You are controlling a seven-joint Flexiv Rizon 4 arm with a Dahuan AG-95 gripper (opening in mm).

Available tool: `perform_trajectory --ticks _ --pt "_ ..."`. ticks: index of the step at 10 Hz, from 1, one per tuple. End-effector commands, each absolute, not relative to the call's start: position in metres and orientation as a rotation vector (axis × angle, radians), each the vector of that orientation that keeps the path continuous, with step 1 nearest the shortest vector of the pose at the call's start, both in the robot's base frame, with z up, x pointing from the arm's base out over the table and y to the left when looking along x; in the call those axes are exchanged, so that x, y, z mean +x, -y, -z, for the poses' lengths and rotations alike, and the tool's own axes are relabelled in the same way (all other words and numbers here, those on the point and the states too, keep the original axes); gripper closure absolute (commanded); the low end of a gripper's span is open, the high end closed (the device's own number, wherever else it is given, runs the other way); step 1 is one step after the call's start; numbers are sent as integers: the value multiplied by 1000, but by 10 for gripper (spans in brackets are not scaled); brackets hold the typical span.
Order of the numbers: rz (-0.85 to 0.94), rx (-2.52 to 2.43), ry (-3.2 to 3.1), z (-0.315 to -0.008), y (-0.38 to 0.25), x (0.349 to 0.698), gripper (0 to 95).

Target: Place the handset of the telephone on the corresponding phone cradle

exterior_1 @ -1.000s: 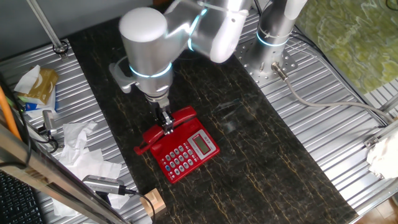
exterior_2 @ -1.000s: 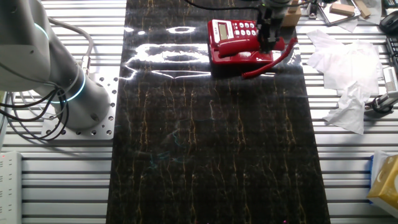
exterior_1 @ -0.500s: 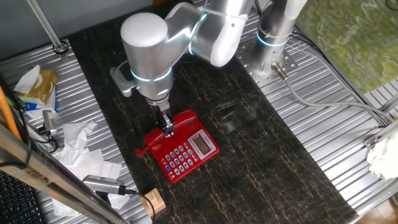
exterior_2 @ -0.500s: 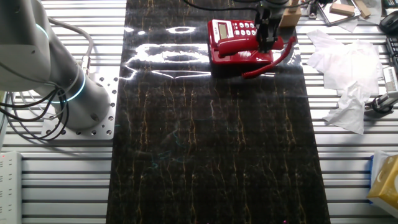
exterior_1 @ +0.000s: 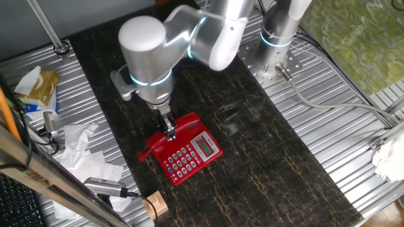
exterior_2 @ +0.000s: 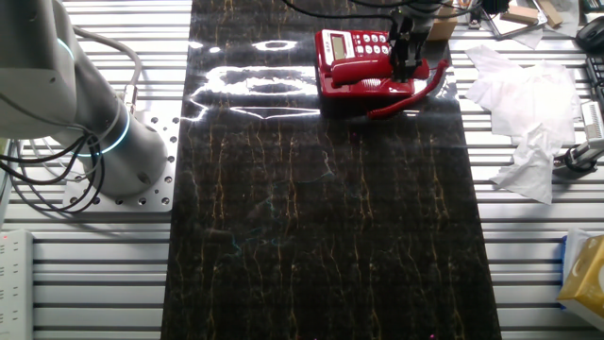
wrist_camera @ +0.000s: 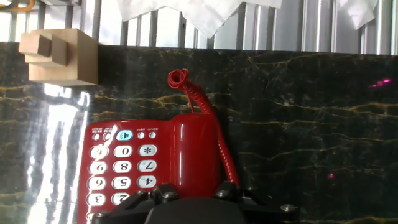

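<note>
Handset [wrist_camera: 194, 152] lies along the phone cradle [exterior_2: 363, 86] beside the keypad, seemingly seated, while the gripper [exterior_1: 168, 128] has lowered slightly, jaw state unclear.

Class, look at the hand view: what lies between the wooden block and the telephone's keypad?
Only bare dark marble mat, with a bright glare streak. The wooden block and the telephone stand apart in the hand view.
</note>
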State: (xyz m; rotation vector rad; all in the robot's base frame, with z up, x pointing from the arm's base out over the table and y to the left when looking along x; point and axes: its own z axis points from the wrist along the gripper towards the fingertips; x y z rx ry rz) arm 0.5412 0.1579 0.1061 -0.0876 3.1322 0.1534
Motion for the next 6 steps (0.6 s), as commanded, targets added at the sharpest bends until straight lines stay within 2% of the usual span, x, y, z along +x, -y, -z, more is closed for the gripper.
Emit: perform_trajectory --ticks 1,6 --pt "-150 -89 -3137 -106 -158 539 950" --pt "-147 -90 -3163 -100 -163 539 950"
